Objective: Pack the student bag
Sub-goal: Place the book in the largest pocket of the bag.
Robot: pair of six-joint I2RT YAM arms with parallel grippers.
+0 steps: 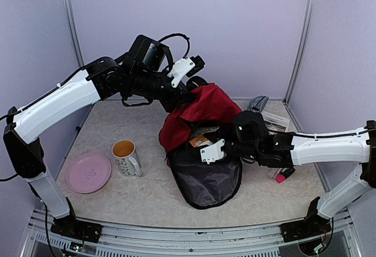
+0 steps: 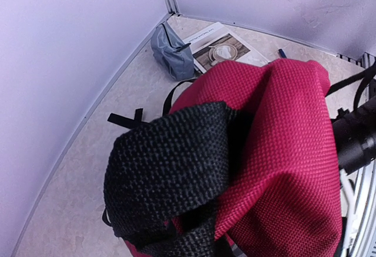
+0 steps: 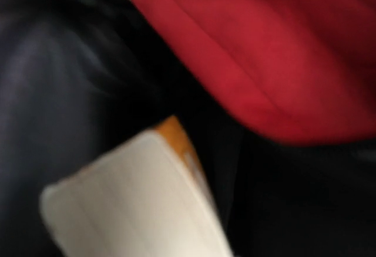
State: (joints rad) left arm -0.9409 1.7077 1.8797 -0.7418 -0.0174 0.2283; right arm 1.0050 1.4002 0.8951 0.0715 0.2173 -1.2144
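Top external: left hand (image 1: 192,87) clamps student bag (image 1: 202,107) by its strap (image 2: 164,169), right hand (image 1: 212,143) holds book (image 1: 200,140); mug (image 1: 126,156), plate (image 1: 88,172) beside.

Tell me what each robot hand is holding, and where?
The left gripper holds the bag up by its black strap. The right gripper seems to hold a book at the bag's opening; by which part is hidden.

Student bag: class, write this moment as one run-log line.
left gripper: shut on student bag, top held up | right gripper: holding book at bag opening
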